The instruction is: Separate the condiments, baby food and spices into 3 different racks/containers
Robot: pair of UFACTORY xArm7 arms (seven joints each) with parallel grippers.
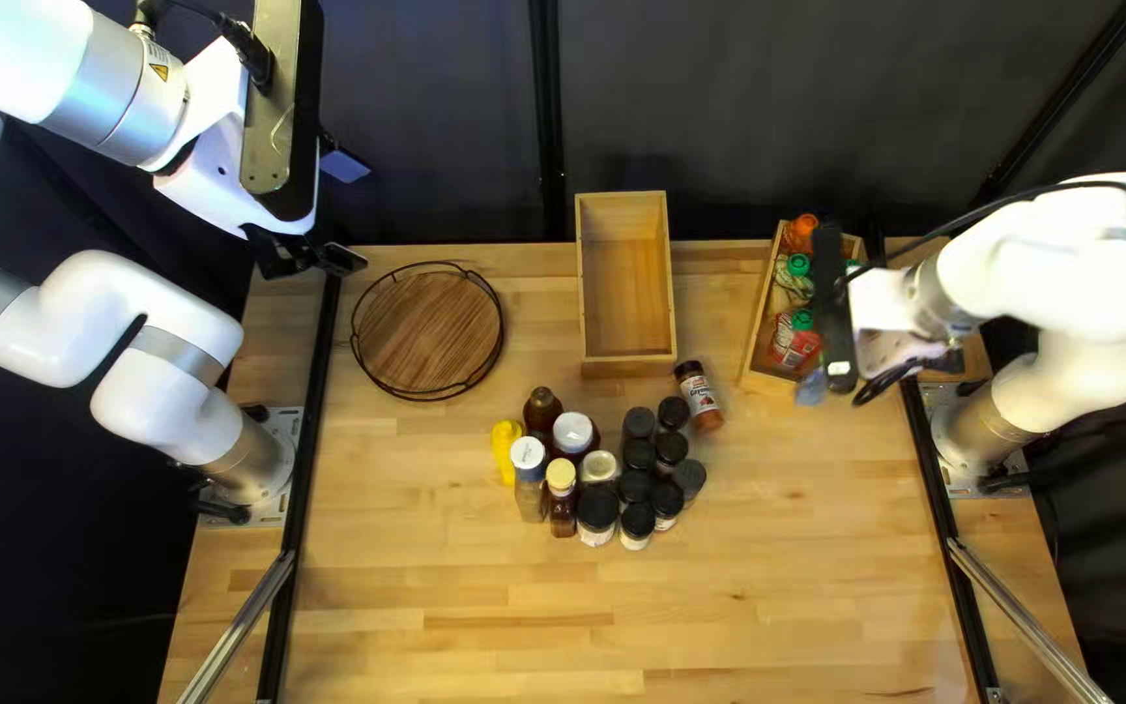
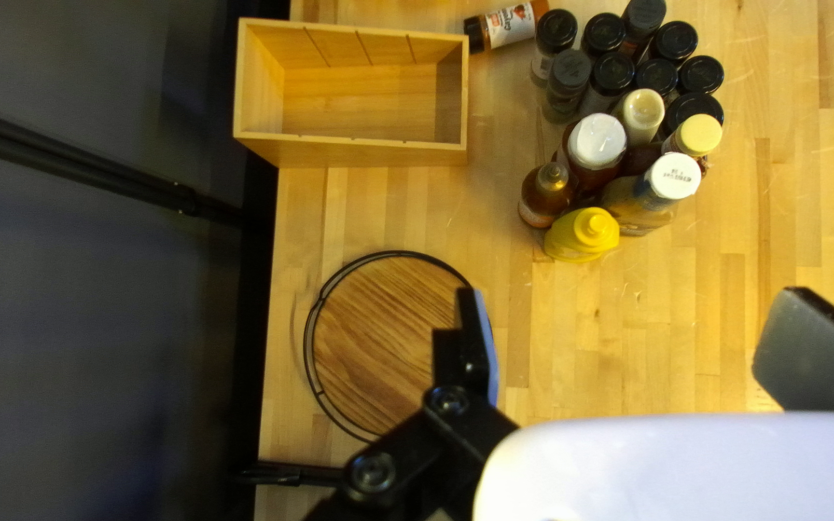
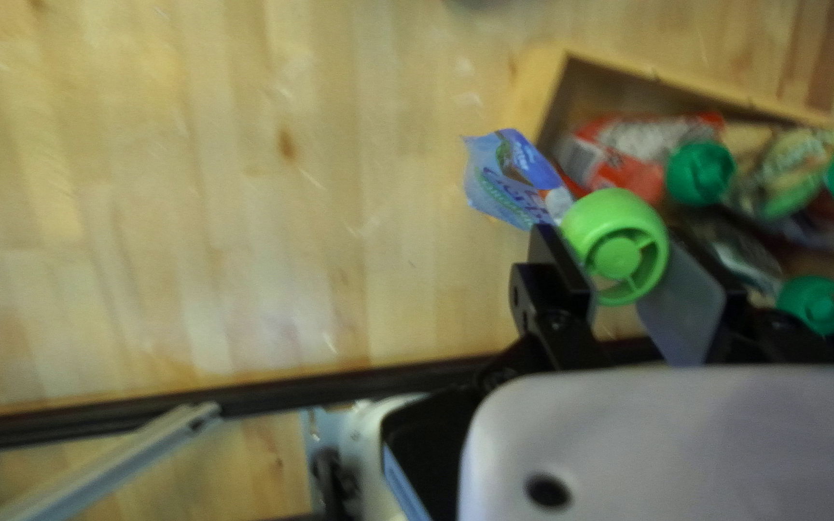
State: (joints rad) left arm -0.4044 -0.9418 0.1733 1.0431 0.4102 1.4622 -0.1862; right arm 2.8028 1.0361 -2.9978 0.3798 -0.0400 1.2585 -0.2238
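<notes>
One blue pouch [image 3: 508, 179], green cap [image 3: 620, 255] up, long axis slanting down — right gripper [image 1: 839, 373] closed on it, left gripper [image 1: 316, 258] wide apart.

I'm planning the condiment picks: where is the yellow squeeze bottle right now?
In the top left view, the yellow squeeze bottle stands at the left edge of the bottle cluster, beside the dark brown bottle and the white-capped bottle.

The right arm [image 1: 1052, 280] hides part of the crate [image 1: 769, 382]; its wrist view blurs the pouches [image 3: 644, 145] (print included).
</notes>
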